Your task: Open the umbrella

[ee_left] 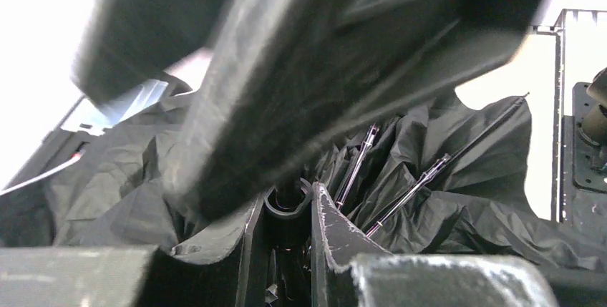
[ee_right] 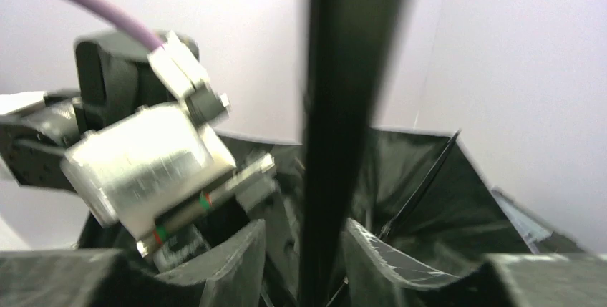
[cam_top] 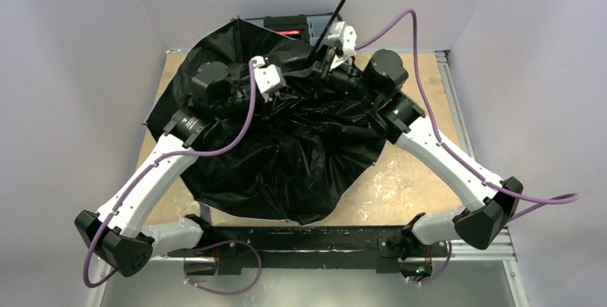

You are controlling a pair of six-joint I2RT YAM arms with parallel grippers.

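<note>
The left gripper (ee_left: 286,215) is clamped on a round black collar (ee_left: 288,203) at the middle of the black-lined compact umbrella (cam_top: 286,157), which is held spread, lining up, above the pale wooden table (cam_top: 415,178). The right gripper (ee_right: 315,250) has its jaws apart around the thin black metal shaft (cam_top: 345,3).
</note>
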